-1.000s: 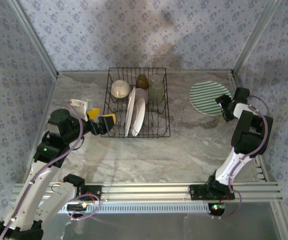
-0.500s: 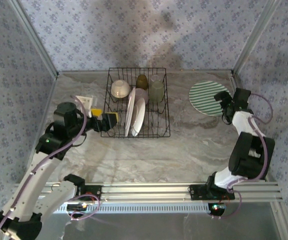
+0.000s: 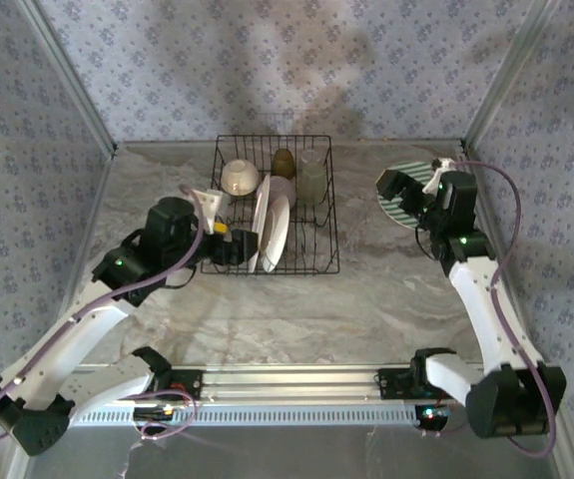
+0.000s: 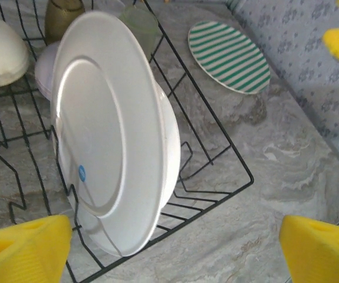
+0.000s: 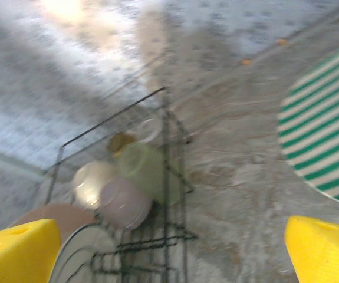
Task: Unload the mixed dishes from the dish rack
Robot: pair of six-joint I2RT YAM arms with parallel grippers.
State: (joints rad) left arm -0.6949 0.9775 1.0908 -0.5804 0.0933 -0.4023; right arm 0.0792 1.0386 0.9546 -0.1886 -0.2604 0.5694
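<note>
The black wire dish rack point(image 3: 324, 225) stands mid-table. In it two white-backed plates point(image 3: 270, 232) stand on edge, with a cream bowl point(image 3: 240, 178), a lilac bowl point(image 3: 283, 190), an olive cup point(image 3: 284, 162) and a pale green cup point(image 3: 311, 178) behind them. My left gripper point(image 3: 232, 244) is at the rack's front left, open. In the left wrist view its yellow pads point(image 4: 25, 253) stand wide either side of the front plate point(image 4: 107, 127), apart from its lower edge. My right gripper point(image 3: 394, 185) hangs open over the left edge of a green-striped plate point(image 3: 421, 200), facing the rack point(image 5: 169, 177).
The green-striped plate point(image 4: 229, 56) lies flat on the marble table right of the rack. Patterned walls with metal corner posts point(image 3: 496, 70) close in the back and sides. Bare tabletop point(image 3: 366, 299) stretches in front of the rack.
My left arm has swung right, bringing its gripper up to the plates at the rack's front. My right gripper has moved left from the table's right edge over the striped plate.
</note>
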